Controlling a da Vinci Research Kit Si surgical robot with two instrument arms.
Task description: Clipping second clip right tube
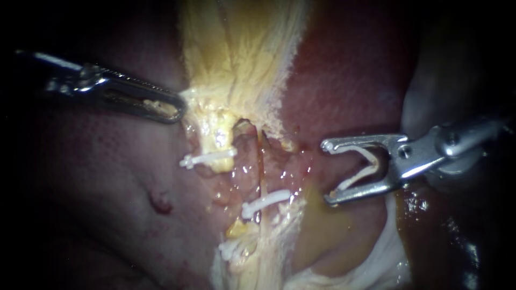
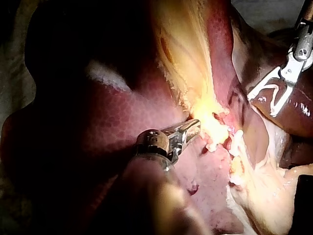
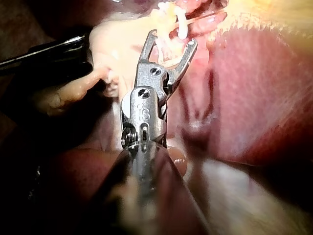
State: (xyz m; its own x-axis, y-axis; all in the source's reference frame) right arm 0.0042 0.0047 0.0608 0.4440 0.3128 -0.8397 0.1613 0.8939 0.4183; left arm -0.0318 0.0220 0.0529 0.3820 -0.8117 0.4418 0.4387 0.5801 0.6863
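Endoscope view: right claw grips a white V-shaped clip; left claw pinches fibrous yellow tissue.

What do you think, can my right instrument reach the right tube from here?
Probably yes: the right instrument, holding a spread clip, faces the right tube with nothing between them.

My light pools bright on the middle tissue, with wet glints. Towards the edges, everything falls dark.
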